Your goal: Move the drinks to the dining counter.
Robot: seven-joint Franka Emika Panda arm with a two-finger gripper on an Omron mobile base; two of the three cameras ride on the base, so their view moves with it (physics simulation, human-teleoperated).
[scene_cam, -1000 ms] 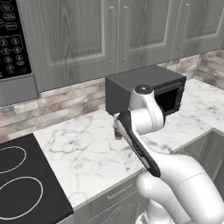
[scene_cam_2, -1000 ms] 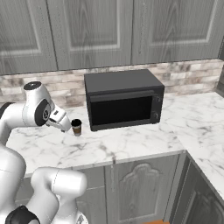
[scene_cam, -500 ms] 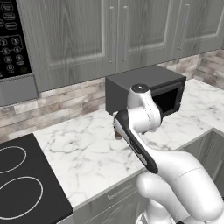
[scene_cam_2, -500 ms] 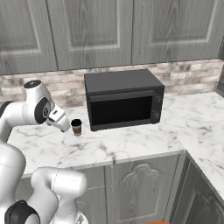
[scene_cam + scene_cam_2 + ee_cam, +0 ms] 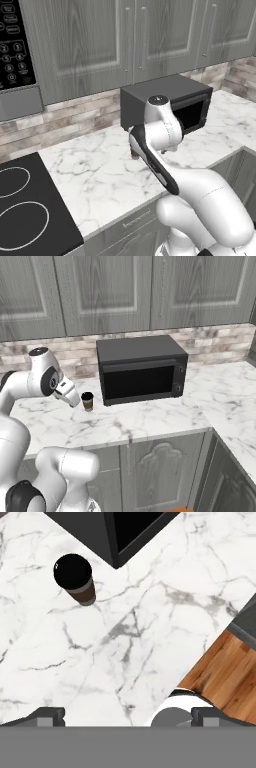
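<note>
The brown cup (image 5: 75, 577) stands upright on the marble worktop (image 5: 150, 421) just beside the microwave (image 5: 141, 368), towards its back edge, ungrasped, the gripper (image 5: 127, 716) above with fingers spread, so the task seems barely begun.

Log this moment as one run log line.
phase: approach | pincer: open, empty, above the counter | cup: upright beside microwave, untouched
</note>
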